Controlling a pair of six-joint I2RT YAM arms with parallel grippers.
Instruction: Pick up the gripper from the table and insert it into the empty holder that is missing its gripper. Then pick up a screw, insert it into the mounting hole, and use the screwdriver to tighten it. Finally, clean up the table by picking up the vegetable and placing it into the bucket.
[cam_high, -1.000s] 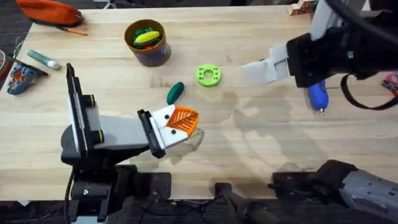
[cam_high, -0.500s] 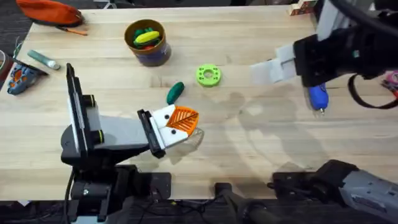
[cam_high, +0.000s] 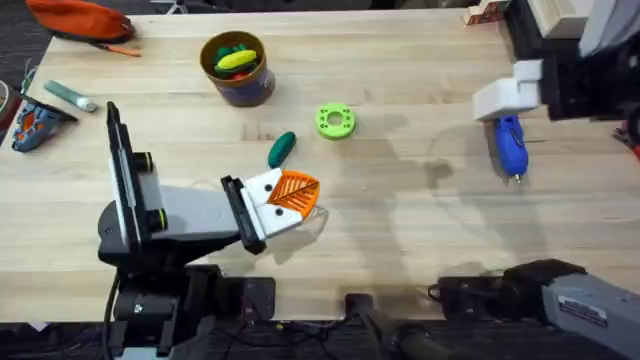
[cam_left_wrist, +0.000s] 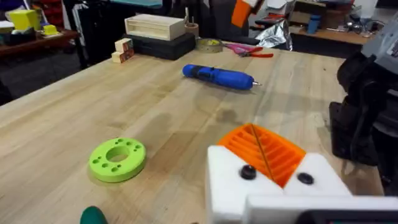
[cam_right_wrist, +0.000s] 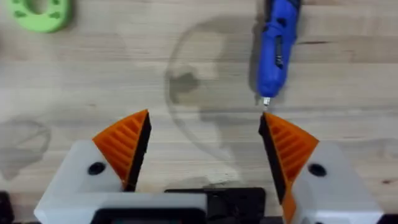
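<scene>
Overhead view: the screwdriver (cam_high: 511, 146) lies at right of frame on the counter (cam_high: 400, 230), long axis running up-down, tip toward the bottom edge. The right claw (cam_right_wrist: 204, 152), spread wide and empty, hangs just beside it, so the right arm is nearer. The left claw (cam_high: 283, 201), closed, sits mid-frame by the vegetable (cam_high: 282, 148).

Both arms are black with white pincer (cam_right_wrist: 202, 155) mounts, orange ribbed pads (cam_right_wrist: 124, 146) and dark screws.

Pale wooden table (cam_high: 400, 260), cluttered workbench (cam_left_wrist: 323, 31) behind
</scene>
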